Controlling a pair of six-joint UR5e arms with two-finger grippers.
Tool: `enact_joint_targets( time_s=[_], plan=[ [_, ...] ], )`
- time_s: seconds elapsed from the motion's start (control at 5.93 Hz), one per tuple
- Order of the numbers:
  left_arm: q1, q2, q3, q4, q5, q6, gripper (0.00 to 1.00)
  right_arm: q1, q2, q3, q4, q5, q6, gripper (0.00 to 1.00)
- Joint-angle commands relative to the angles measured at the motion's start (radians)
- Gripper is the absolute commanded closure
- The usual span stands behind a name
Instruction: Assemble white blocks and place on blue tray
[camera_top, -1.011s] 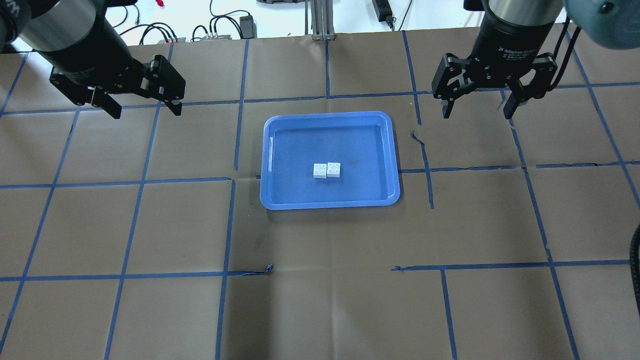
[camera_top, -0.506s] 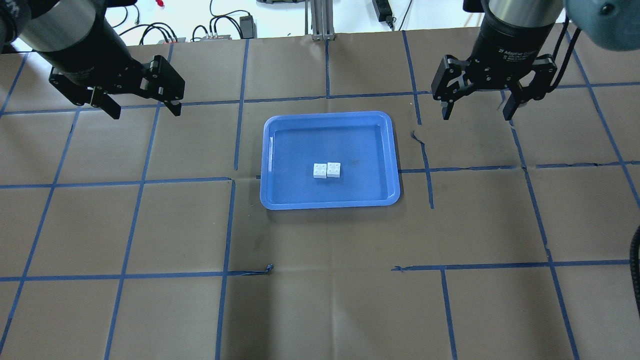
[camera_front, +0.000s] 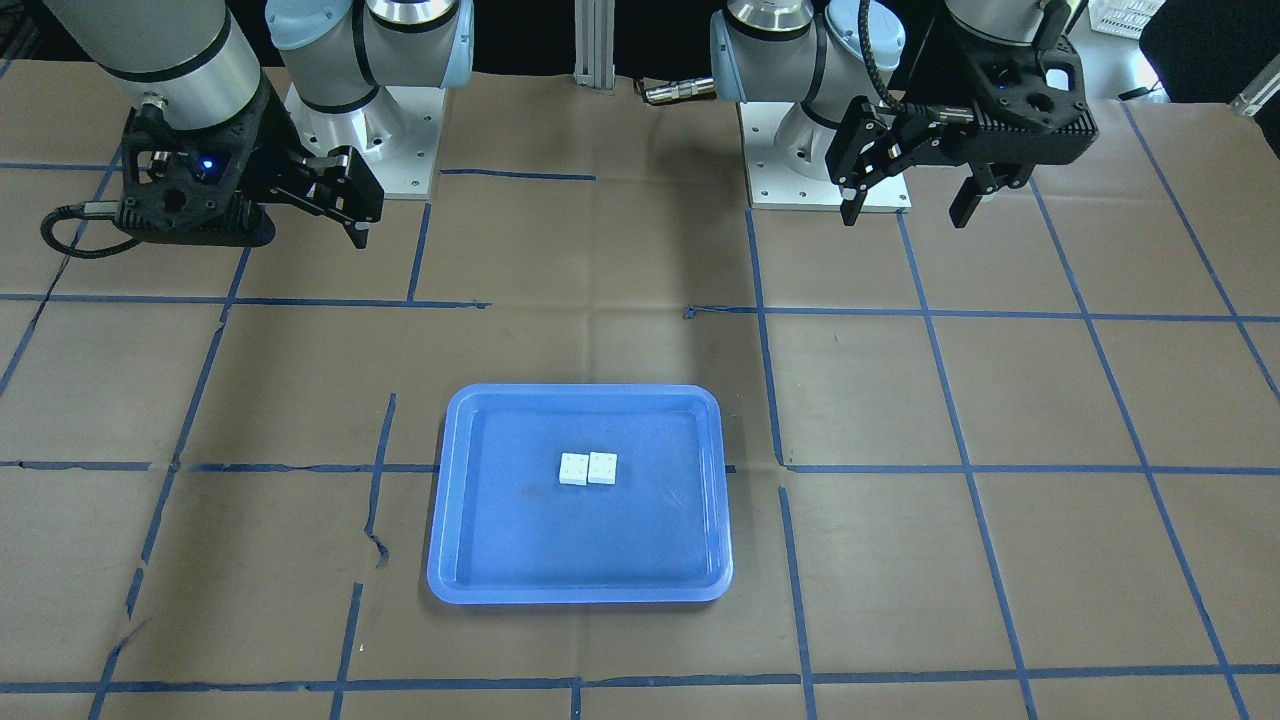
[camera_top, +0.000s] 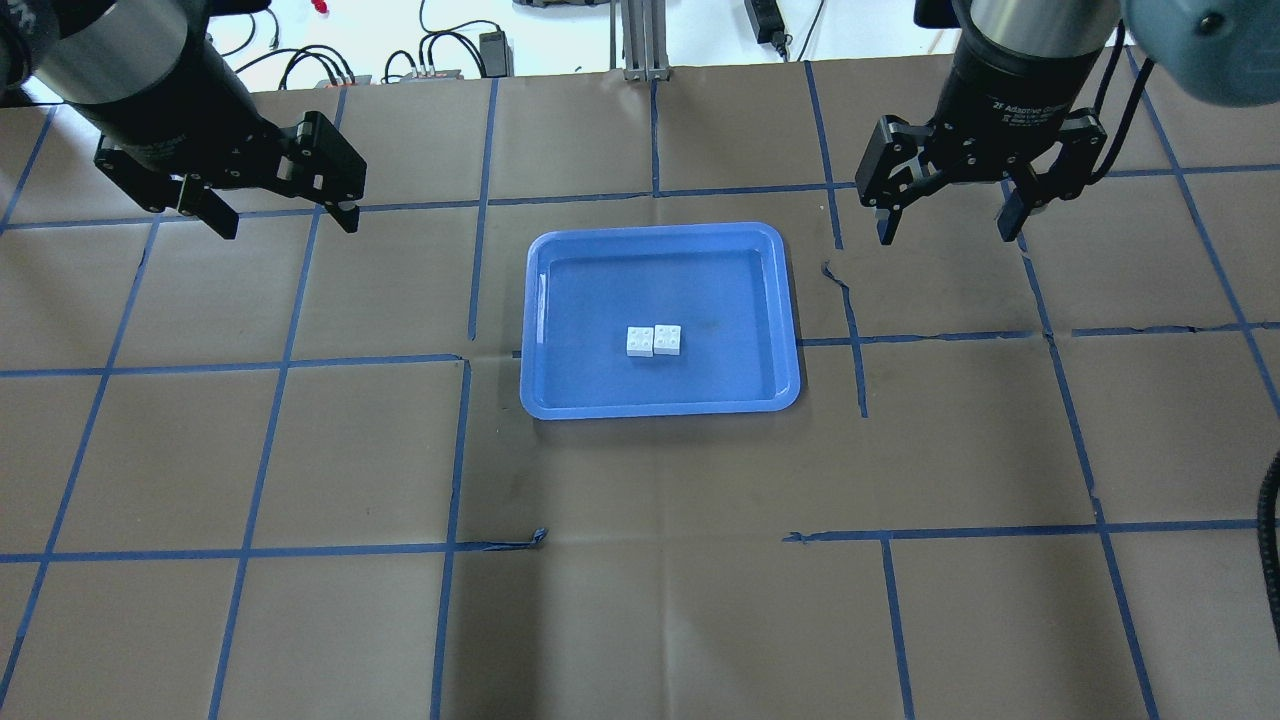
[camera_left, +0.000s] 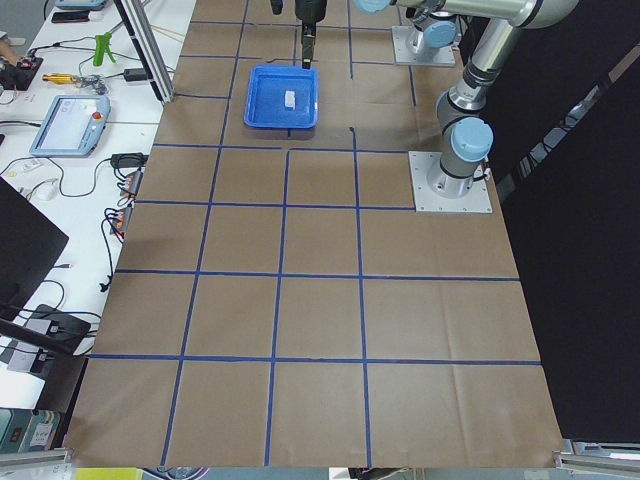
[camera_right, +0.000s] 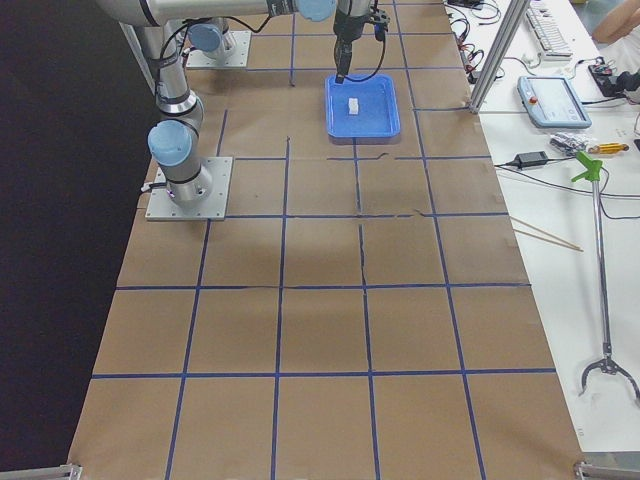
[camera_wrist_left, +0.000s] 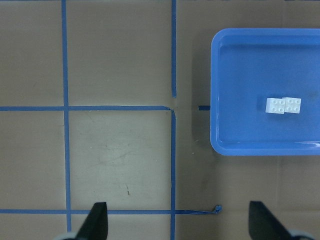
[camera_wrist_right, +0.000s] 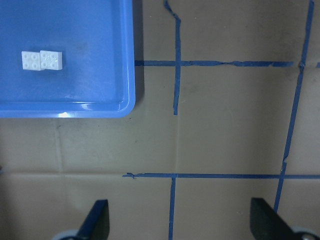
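The two white blocks (camera_top: 653, 340) lie side by side, touching, near the middle of the blue tray (camera_top: 560, 400). They also show in the front view (camera_front: 587, 468), left wrist view (camera_wrist_left: 283, 105) and right wrist view (camera_wrist_right: 42, 60). My left gripper (camera_top: 280, 215) is open and empty, raised at the tray's far left. My right gripper (camera_top: 945, 225) is open and empty, raised at the tray's far right. In the front view the left gripper (camera_front: 908, 205) is at upper right; the right gripper (camera_front: 358, 215) is at upper left.
The table is covered in brown paper with blue tape grid lines (camera_top: 470, 355). The arm bases (camera_front: 820, 150) stand at the robot's side. Cables and a power supply (camera_top: 495, 50) lie beyond the far table edge.
My right gripper has shifted slightly left. My left gripper has barely moved. The blocks and tray have not moved.
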Motion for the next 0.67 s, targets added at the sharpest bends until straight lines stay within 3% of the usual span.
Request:
enact_joint_targets(
  time_s=[0.0,0.51],
  plan=[
    [0.001,0.0,0.0,-0.001,0.0,0.0,0.01,0.036,0.013,0.001,-0.007,0.0,-0.261,0.0],
    [0.002,0.0,0.0,-0.001,0.001,0.0,0.01,0.036,0.021,0.002,-0.083,0.003,-0.849,0.0]
  ],
)
